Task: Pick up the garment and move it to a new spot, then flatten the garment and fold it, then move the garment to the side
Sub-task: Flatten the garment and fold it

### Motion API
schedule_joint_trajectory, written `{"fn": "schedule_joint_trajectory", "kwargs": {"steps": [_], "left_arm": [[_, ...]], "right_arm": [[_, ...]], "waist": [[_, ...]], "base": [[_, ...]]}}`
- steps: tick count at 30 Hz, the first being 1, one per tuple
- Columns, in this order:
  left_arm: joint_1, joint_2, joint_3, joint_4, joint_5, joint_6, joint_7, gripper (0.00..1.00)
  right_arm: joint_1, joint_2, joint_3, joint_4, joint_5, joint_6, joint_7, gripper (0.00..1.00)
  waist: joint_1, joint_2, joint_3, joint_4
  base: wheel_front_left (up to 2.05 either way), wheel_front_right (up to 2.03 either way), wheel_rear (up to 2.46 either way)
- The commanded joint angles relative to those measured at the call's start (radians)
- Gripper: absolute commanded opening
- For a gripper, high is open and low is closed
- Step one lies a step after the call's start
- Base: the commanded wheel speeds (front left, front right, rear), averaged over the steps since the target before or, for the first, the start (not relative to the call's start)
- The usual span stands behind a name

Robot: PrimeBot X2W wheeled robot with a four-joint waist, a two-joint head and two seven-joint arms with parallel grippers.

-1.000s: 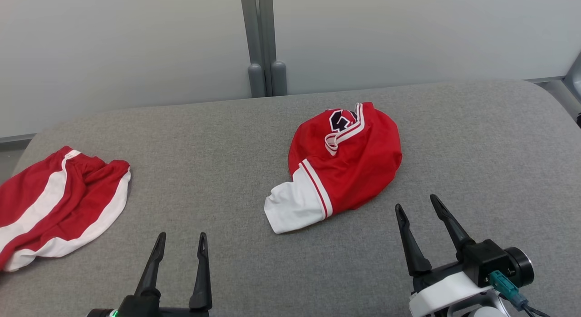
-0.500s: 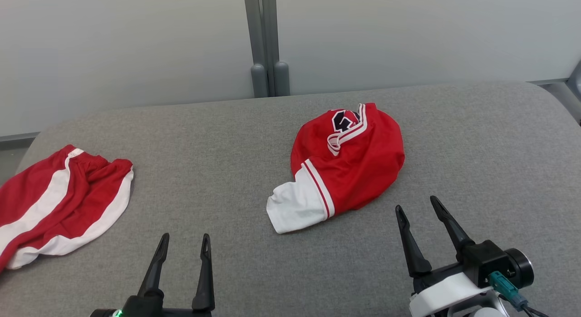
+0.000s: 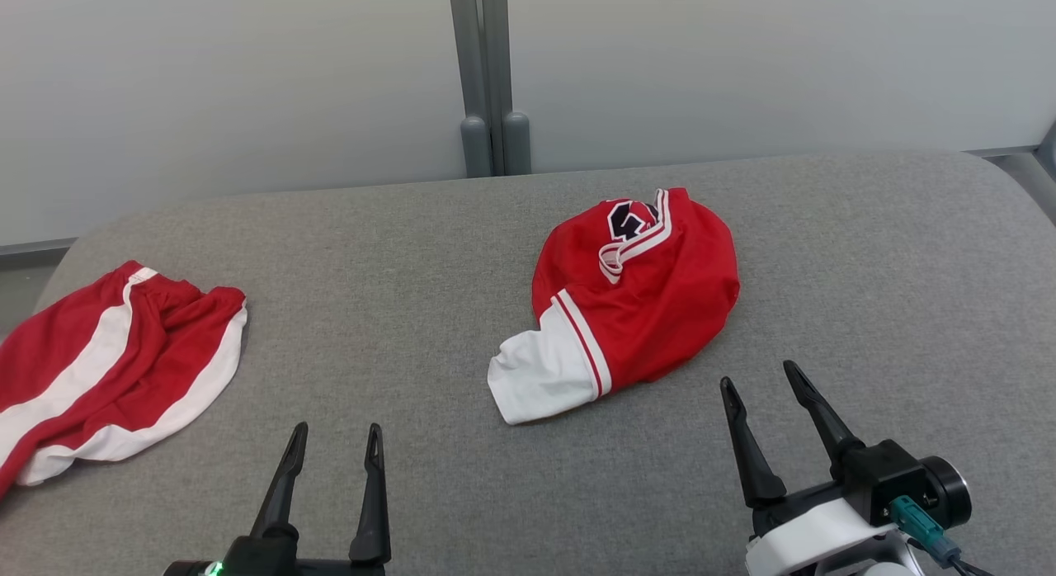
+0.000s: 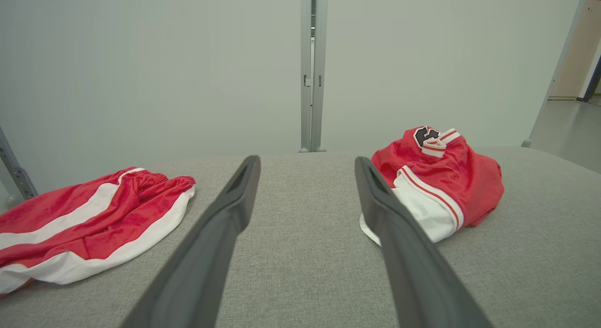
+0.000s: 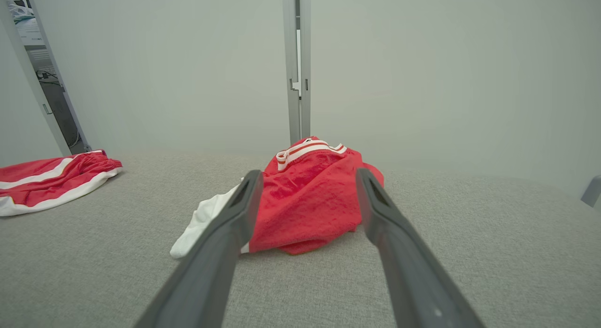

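Note:
The garment (image 3: 652, 304) is a crumpled red jersey with a white sleeve and a dark number patch. It lies in a heap right of centre on the grey padded surface (image 3: 396, 271). My right gripper (image 3: 757, 374) hovers open just in front of its near right edge, apart from the cloth. In the right wrist view the garment (image 5: 310, 201) sits straight ahead between the open right gripper (image 5: 308, 173) fingers. My left gripper (image 3: 338, 429) is open and empty near the front edge, well left of the garment (image 4: 446, 187). The left gripper (image 4: 306, 160) points at bare surface.
Red shorts with white stripes (image 3: 115, 370) lie at the far left edge of the surface, also seen as shorts (image 4: 89, 215) and shorts (image 5: 47, 180). A pale wall with a grey post (image 3: 491, 81) stands right behind the surface's back edge.
The whole head picture has drifted slightly rightward, so the camera moved. Both garments lie as before, and both grippers stay open in about the same places.

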Motion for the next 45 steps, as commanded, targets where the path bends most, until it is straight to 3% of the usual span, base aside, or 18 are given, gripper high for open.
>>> {"fn": "schedule_joint_trajectory", "kwargs": {"steps": [1, 17, 24, 31, 36, 45], "left_arm": [[0.003, 0.001, 0.004, -0.001, -0.002, 0.001, -0.001, 1.00], [0.003, 0.001, 0.002, 0.009, 0.005, -0.001, -0.001, 1.00], [-0.044, 0.001, -0.009, 0.051, -0.015, -0.038, -0.001, 1.00], [-0.196, 0.001, -0.062, 0.119, -0.013, -0.097, -0.001, 1.00], [-0.373, 0.002, -0.157, 0.222, -0.013, -0.137, 0.000, 1.00], [-0.658, 0.003, -0.302, 0.411, -0.079, -0.157, -0.001, 1.00]], "right_arm": [[0.008, -0.002, 0.000, 0.001, 0.004, -0.002, 0.000, 1.00], [0.000, -0.002, 0.004, 0.007, 0.004, -0.002, 0.000, 1.00], [-0.014, -0.002, 0.011, 0.003, -0.004, -0.002, 0.000, 1.00], [-0.047, -0.002, 0.007, -0.005, -0.024, -0.002, 0.000, 1.00], [-0.101, -0.004, 0.005, -0.022, -0.027, -0.002, 0.000, 1.00], [-0.181, -0.004, -0.001, -0.043, -0.018, -0.002, 0.000, 1.00]], "waist": [[0.0000, 0.0000, 0.000, 0.000], [0.0000, 0.0000, 0.006, -0.008], [0.0000, 0.0000, 0.030, -0.028], [0.0000, 0.0000, 0.102, -0.074], [0.0000, 0.0000, 0.200, -0.120], [0.0000, 0.0000, 0.341, -0.196]], "base": [[0.00, 0.00, 0.00], [0.00, 0.00, 0.00], [0.00, 0.00, 0.00], [0.00, 0.00, 0.00], [0.00, 0.00, 0.00], [0.00, 0.00, 0.00]]}}
